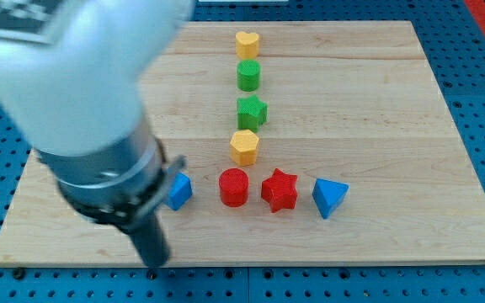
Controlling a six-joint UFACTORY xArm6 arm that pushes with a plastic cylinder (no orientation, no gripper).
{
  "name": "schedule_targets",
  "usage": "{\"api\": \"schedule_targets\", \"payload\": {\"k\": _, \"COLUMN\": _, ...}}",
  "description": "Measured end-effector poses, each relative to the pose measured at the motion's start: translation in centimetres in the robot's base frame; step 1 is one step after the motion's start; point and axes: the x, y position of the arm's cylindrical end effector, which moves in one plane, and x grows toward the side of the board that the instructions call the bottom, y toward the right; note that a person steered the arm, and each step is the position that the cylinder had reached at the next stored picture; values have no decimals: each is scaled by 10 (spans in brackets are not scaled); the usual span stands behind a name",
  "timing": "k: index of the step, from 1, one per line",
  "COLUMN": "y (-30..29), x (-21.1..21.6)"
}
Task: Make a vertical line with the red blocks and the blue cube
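So, my tip point(155, 262) is seen down near the view's bottom left of the wooden worktop point(394, 126), a bit blurred, with the big white and dark arm housing point(82, 101) looming above it. As for a claw, its state cannot be told here: only the straight rod is shown. The blue cube point(178, 191) is found just up and to the view's right of my tip, partly hidden behind the arm, and not touched by the tip as far as can be made out. Further right of the tip, a rough horizontal row is formed: the red cylinder point(234, 187), then the red star point(279, 190) close beside it, then a blue triangular block point(329, 198) at the far end. Up and to the right of the tip, a vertical column is lined up above the red cylinder: a yellow hexagon point(244, 146) lowest, a green star point(252, 110) over it, a green cylinder point(248, 75) next, and a yellow heart point(247, 44) at the view's top, farthest from the tip.
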Motion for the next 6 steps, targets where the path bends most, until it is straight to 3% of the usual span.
{"api": "schedule_targets", "payload": {"k": 1, "y": 125, "x": -13}}
{"api": "schedule_targets", "payload": {"k": 2, "y": 208, "x": -56}}
{"api": "schedule_targets", "payload": {"k": 6, "y": 38, "x": -101}}
